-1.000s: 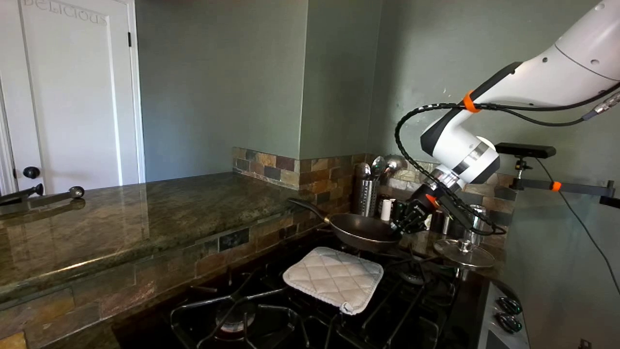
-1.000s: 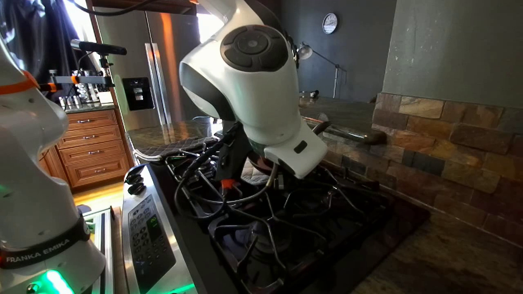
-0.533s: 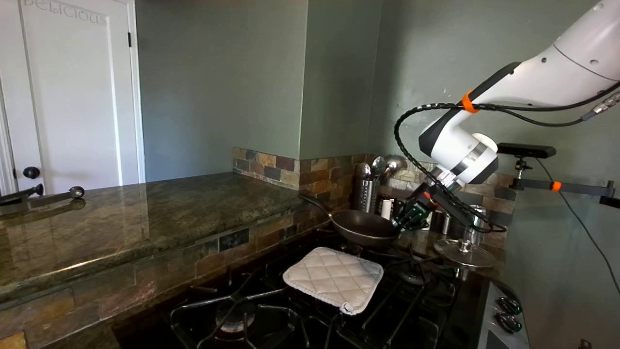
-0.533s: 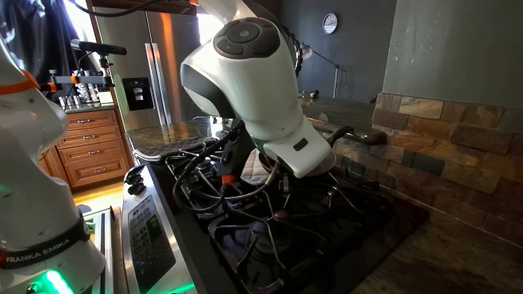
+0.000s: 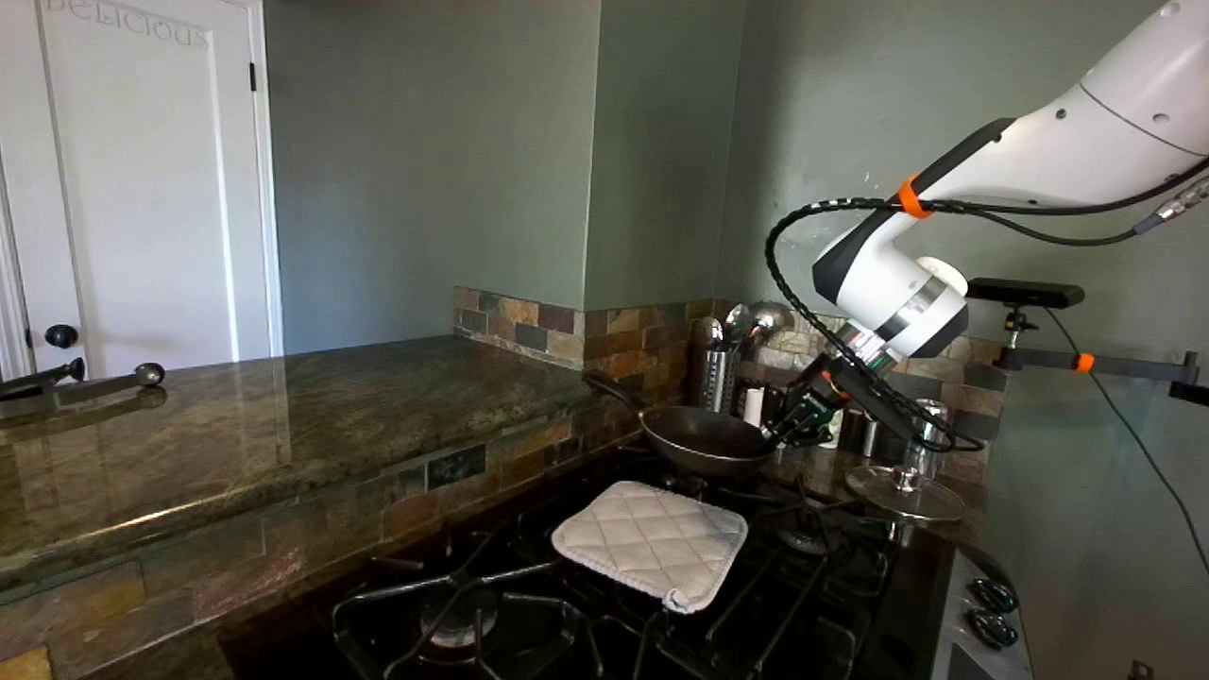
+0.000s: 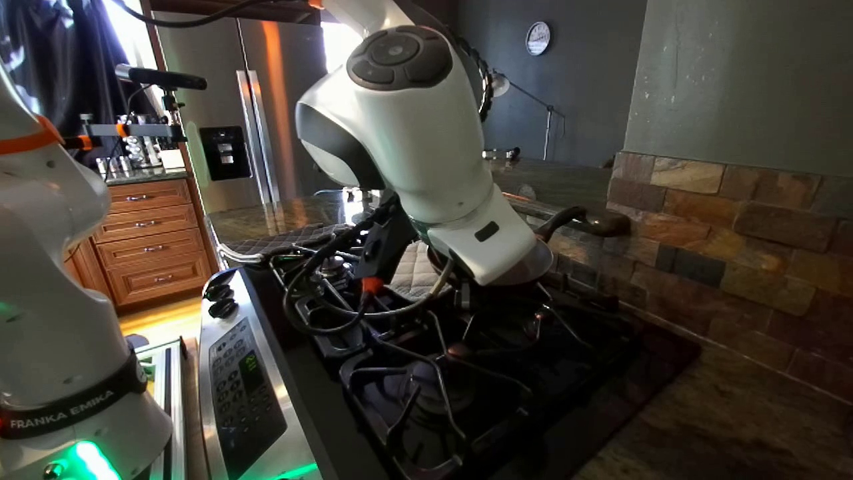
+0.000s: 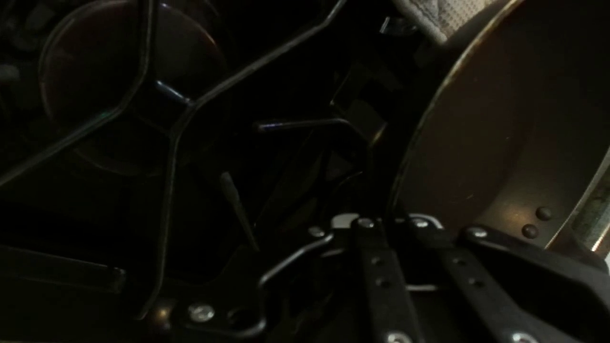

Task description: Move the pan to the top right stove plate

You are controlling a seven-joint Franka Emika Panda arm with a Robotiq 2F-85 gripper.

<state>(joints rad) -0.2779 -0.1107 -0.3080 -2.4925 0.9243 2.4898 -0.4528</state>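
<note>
- Granite worktop [image 5: 312, 434] borders a black gas hob [image 5: 911, 576], with a tiled wall [image 5: 652, 340] at the far corner.
- Nearest, toward 6 o'clock in an exterior view, a white quilted cloth [image 5: 652, 543] lies on the hob.
- Beyond, at 1 o'clock from the cloth, is the pan [image 5: 706, 434], its handle [image 5: 616, 395] at 10 o'clock. It seems raised; whether its base touches the hob I cannot tell.
- In the wrist view the fingers [image 7: 371, 238] pinch the pan's rim [image 7: 421, 126] near its 8 o'clock side.
- Step in hand, I judge: the transfer to the top right stove plate [image 6: 538, 320], probably the burner at the pan's 6 o'clock in an exterior view; set-down is not yet done.
- Next calls for centring over that burner, keeping the handle clear of the worktop edge, lowering level, then letting go.
- Inside the pan, the visible part shows bare coating and two rivets [image 7: 530, 231].
- Farther back, at 12 o'clock from the pan, a steel holder [image 5: 720, 382] carries long utensils [image 5: 738, 323], perhaps spoons and a ladle.
</note>
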